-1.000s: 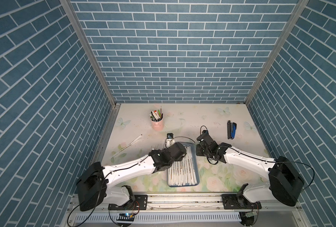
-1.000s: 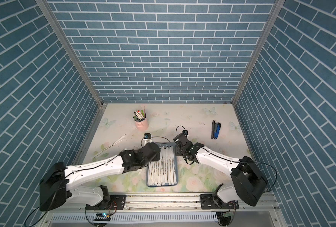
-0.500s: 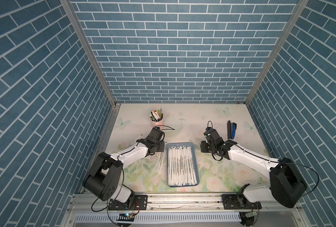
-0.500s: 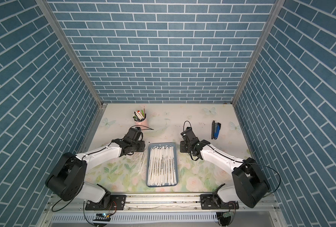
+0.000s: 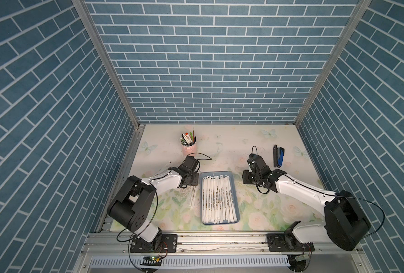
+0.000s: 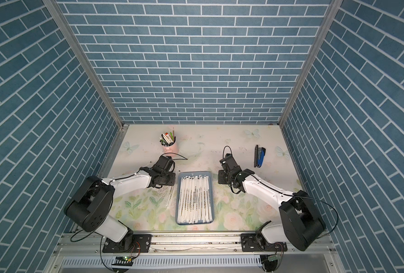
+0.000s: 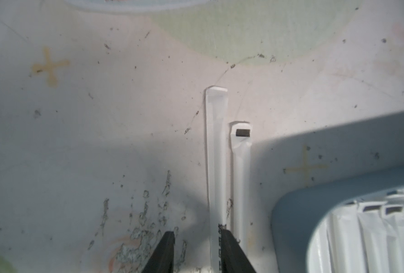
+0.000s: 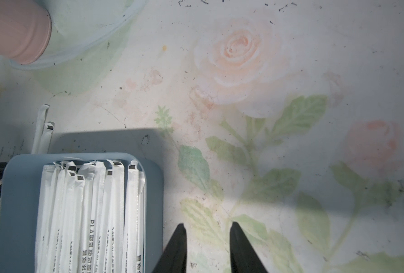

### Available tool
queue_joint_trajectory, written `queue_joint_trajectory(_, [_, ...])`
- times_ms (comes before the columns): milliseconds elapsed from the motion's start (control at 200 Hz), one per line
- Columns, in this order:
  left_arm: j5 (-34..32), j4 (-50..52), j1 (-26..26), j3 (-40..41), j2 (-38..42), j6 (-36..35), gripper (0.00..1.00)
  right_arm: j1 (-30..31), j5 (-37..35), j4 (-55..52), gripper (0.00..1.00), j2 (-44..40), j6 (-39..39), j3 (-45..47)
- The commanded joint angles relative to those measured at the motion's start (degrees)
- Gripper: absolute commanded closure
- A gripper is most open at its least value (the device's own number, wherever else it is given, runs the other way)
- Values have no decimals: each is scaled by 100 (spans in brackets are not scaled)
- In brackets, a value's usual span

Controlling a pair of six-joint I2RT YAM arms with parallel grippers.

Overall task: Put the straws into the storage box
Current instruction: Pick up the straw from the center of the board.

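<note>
- The storage box (image 5: 237, 205) lies mid-surface (image 5: 231, 146) toward the front edge. Its low rim and the straws (image 5: 217, 201) filling it bar any low pass across the middle.
- Two loose straws (image 7: 216, 165) lie just beside the box's left rim. The left gripper (image 7: 197, 234) hangs over them, jaws apart with one straw between, and takes up that narrow strip.
- The right gripper (image 8: 207, 227), jaws apart and empty, stands just beside the box's far right corner, with bare surface ahead of it.
- The pink cup (image 5: 189, 147) stands toward the far left corner and the stapler (image 5: 278, 158) near the right edge. They are well apart, with wide bare surface between them.
- The left arm (image 5: 163, 183) and right arm (image 5: 300, 191) cross the front corners.
</note>
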State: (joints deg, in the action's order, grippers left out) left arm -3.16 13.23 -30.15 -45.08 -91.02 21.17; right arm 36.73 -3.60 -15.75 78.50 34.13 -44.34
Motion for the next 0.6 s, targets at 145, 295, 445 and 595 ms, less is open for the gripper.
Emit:
queue_joint_trajectory(145, [-132,54,-97,-62,-241,45,63,-35,112,124,67,-63,-108,130])
queue_joint_trajectory(295, [-219,105,-138,-71,-339,88,71,-34,123,127,67,-76,-108,131])
queue_joint_trajectory(445, [-259,176,-149,7,-218,146,88,-42,125,133,67,-102,-106,137])
queue_joint_trajectory(595, [-512,459,-140,-12,137,221,97,-49,135,142,67,-98,-100,141])
